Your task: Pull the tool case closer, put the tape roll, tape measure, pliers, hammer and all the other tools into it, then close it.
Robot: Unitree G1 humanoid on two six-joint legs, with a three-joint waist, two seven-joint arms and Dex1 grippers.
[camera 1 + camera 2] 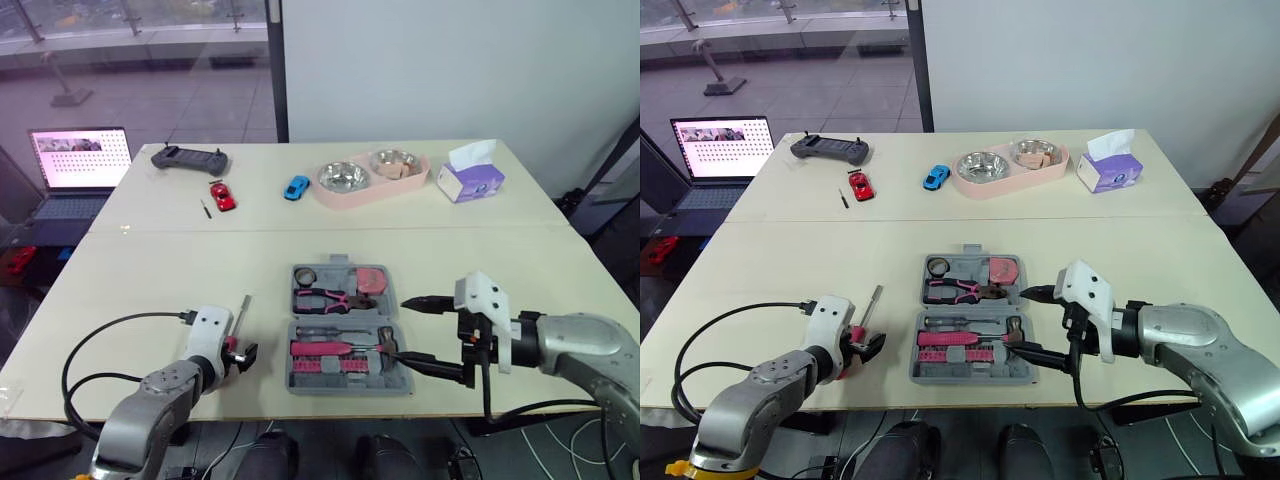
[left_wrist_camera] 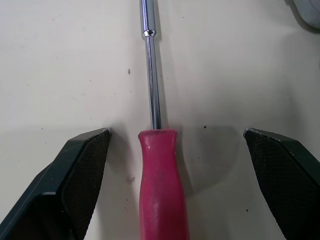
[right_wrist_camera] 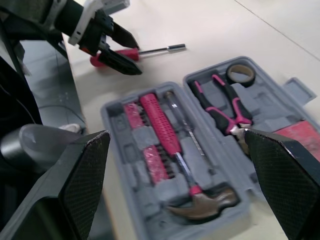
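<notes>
An office-like test room is suggested: two pale tables (image 1: 150,270) are pushed together across mid-frame, an open laptop (image 1: 80,160) is set at the upper left, glazed partitions (image 1: 130,60) are seen behind it, and a plain white wall (image 1: 450,60) at the upper right.

Grey tool case (image 1: 350,386) lies open, partly filled; red-handled screwdriver (image 2: 162,185) lies flat beside it.
</notes>
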